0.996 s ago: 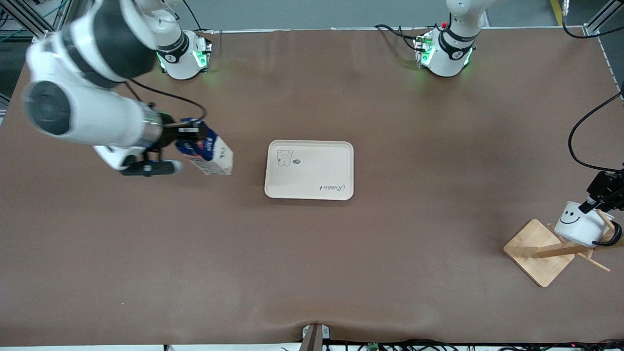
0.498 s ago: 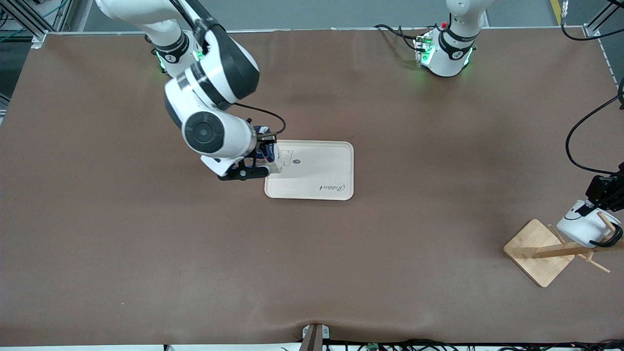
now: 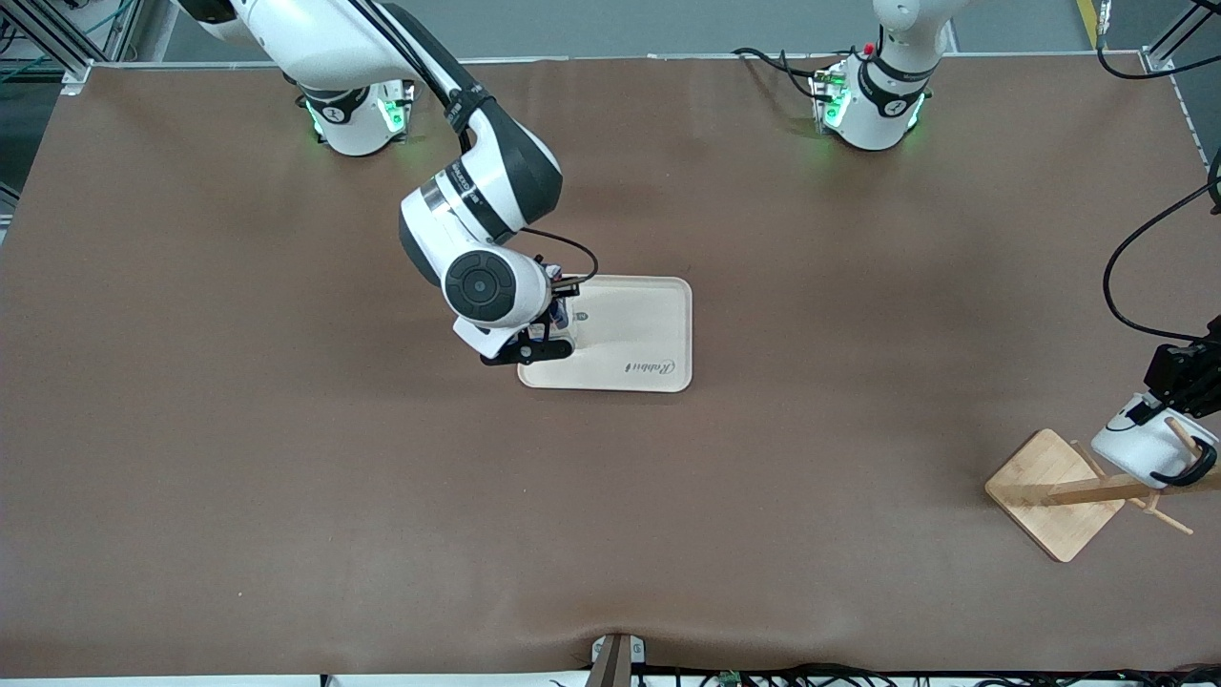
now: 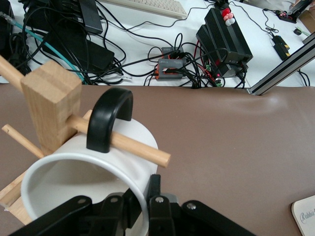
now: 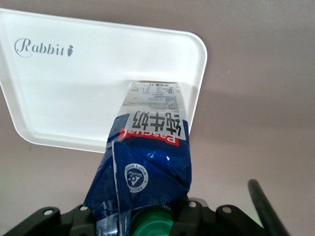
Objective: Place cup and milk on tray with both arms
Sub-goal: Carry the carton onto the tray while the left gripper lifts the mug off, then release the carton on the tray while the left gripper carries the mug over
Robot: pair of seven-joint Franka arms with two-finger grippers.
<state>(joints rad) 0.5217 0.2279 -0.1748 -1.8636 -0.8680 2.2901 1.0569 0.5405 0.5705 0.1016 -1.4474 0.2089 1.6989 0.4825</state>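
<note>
My right gripper [image 3: 548, 330] is shut on the top of the blue-and-white milk [image 3: 562, 316] carton, at its green cap [image 5: 153, 227]. It holds the carton upright over the cream tray [image 3: 639, 329], at the corner toward the right arm's end. In the right wrist view the milk [image 5: 147, 147] has its base at the tray [image 5: 74, 88] surface; I cannot tell if it touches. My left gripper [image 3: 1171, 393] is shut on the rim of the white cup [image 3: 1140, 444]. The cup's black handle [image 4: 108, 118] hangs on a wooden peg [image 4: 133, 146]; the left gripper [image 4: 143, 196] pinches the cup [image 4: 74, 182] wall.
The wooden rack with its square base [image 3: 1045, 491] stands near the left arm's end of the table, nearer the front camera than the tray. Cables and a black box [image 4: 226, 29] lie off the table's edge. The tray's corner [image 4: 305, 216] shows in the left wrist view.
The right arm has carried the milk from beside the tray to over the tray's corner and turned it upright. The left gripper has tilted the cup slightly on the peg.
</note>
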